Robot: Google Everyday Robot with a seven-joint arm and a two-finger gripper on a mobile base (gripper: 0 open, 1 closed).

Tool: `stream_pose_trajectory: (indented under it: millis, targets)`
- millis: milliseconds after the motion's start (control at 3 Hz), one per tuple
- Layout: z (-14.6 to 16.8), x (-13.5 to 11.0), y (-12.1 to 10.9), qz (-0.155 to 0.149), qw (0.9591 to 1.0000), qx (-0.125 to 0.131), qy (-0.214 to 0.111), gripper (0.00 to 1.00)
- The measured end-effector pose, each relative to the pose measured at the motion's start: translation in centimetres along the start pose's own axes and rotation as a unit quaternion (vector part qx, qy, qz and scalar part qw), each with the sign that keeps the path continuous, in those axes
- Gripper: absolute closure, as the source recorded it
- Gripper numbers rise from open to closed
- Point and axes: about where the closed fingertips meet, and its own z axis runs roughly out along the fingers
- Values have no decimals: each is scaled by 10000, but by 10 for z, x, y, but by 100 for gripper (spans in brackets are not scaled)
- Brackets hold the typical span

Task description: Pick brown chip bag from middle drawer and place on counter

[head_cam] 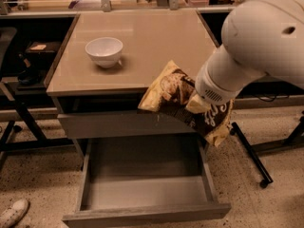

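Hand (192, 102) at front-right edge of bench (156, 37), clamped on brown chip bag (172, 90). Bag in air, tilted, upper end over bench front edge, lower end hanging above open middle drawer (147, 216). White bowl (104, 51) on bench, rear left, well apart.

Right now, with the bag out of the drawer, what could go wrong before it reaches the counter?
The gripper holds the brown chip bag by its middle, level with the counter front edge: the drooping ends could catch that edge. The bag might slip and drop into the open middle drawer.
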Motion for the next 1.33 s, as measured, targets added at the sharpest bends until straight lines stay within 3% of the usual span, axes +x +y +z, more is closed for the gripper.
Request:
stream_pose_trajectory:
  millis: [667,1000,1333]
  targets:
    - [-29,-65,-83,-267,9981,530,-160,100]
    - [-32,-98,-118,-504,9959,712,-216,100]
    - [-23,-128,-144,-692,9946,735,-253,100]
